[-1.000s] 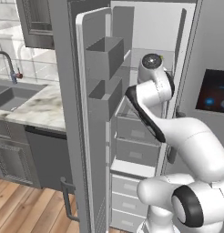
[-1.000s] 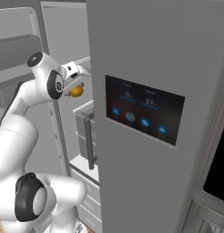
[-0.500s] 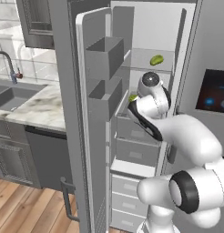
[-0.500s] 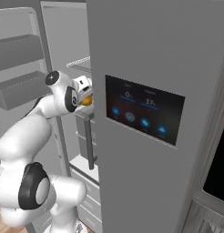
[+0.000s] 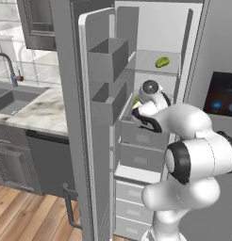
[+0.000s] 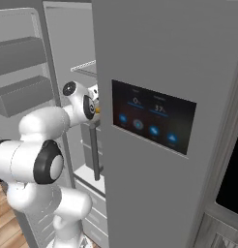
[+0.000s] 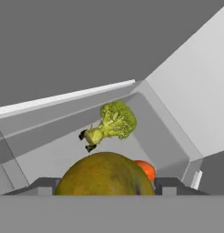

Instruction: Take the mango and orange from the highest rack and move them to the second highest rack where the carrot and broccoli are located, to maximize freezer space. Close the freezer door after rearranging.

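A: What sits nearest the hand?

B: In the hand view the mango point(image 7: 104, 175) bulges up right at the bottom, between the fingertips. The tips show on either side of it, so I judge the gripper point(image 7: 104, 191) is pinching the mango, though I cannot see the contact itself.

A: And beyond it?

B: Just behind the mango's right shoulder, a bit of orange-red peeks out point(image 7: 145, 169). It could be the carrot; too little shows to be sure. Further on lies the broccoli point(image 7: 114, 122), floret to the right, stalk pointing down-left, on the grey shelf floor point(image 7: 50, 157).

A: So which way does the set-down spot lie?

B: Ahead of the fingers and slightly left, I'd say: the bare floor left of the broccoli stalk. The back corner of the compartment point(image 7: 140, 86) is beyond that.

A: Where's the arm in the room?

B: From the left base camera the wrist point(image 5: 151, 96) reaches into the open freezer below the top rack, where a green fruit-like item point(image 5: 161, 62) rests. The freezer door point(image 5: 101, 108) stands open.
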You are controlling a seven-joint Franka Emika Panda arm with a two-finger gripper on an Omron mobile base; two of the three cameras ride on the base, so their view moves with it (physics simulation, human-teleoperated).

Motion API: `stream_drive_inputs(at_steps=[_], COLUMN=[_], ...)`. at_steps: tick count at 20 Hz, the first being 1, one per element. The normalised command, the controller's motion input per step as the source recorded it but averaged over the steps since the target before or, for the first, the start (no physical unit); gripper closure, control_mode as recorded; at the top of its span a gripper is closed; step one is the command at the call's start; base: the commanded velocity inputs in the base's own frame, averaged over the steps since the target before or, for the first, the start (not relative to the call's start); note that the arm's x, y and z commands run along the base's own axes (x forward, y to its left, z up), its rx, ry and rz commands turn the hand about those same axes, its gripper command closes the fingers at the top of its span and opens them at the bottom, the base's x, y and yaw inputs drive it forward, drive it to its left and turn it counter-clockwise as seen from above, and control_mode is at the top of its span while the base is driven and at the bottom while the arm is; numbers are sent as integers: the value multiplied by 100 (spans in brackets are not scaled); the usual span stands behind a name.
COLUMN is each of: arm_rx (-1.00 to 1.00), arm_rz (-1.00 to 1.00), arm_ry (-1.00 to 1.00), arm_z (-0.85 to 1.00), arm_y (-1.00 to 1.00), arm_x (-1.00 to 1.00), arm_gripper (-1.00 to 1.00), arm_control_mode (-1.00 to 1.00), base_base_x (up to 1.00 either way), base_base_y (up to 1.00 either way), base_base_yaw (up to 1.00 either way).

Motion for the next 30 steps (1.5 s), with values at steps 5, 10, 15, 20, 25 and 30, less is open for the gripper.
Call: stream_drive_inputs(at_steps=[5, 10, 15, 20, 25, 30], arm_rx=[0, 0, 0, 0, 0, 4], arm_rz=[0, 0, 0, 0, 0, 0], arm_ry=[0, 0, 0, 0, 0, 2], arm_z=[-23, -33, -33, -34, -48, -26], arm_y=[-9, -14, -8, -7, -1, 0], arm_x=[59, 53, 52, 40, 14, -1], arm_gripper=[100, 100, 100, 100, -100, -100], arm_control_mode=[-100, -100, -100, -100, -100, -100], base_base_x=[0, 0, 0, 0, 0, 0], base_base_y=[0, 0, 0, 0, 0, 0], base_base_yaw=[0, 0, 0, 0, 0, 0])
